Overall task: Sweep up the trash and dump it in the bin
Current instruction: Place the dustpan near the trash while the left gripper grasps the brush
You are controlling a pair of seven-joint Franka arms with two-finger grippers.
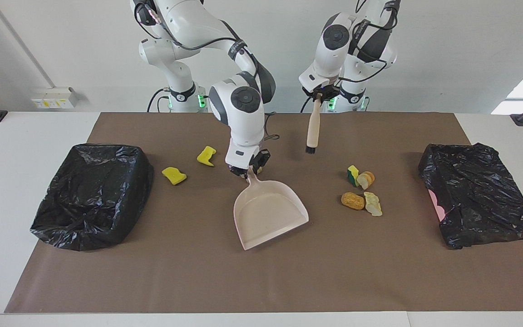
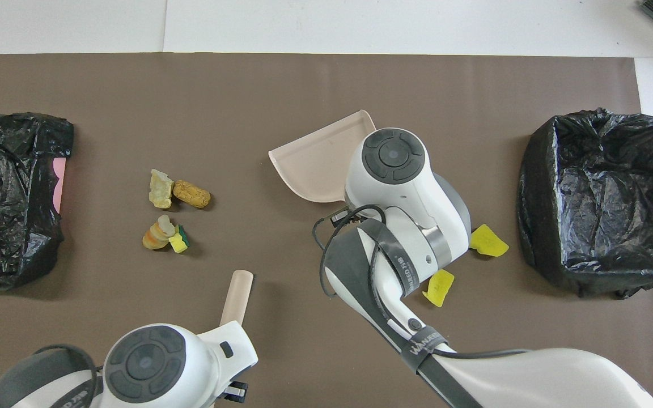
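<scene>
My right gripper [image 1: 249,170] is shut on the handle of the beige dustpan [image 1: 270,211] [image 2: 318,161]. The pan lies low over the mat, its mouth angled away from the robots and toward the left arm's end. My left gripper [image 1: 318,94] is shut on the beige brush [image 1: 312,131] [image 2: 237,289], which hangs bristles down above the mat. Trash: two yellow sponge pieces [image 1: 206,155] [image 1: 174,175] lie toward the right arm's end. A cluster of a green-backed sponge [image 1: 352,174] and tan chunks [image 1: 352,200] lies toward the left arm's end. The overhead view hides both grippers under their wrists.
A black-bag-lined bin [image 1: 93,195] [image 2: 596,198] stands open at the right arm's end of the brown mat. A second black bag [image 1: 479,200] [image 2: 9,192], with pink showing at its edge, sits at the left arm's end.
</scene>
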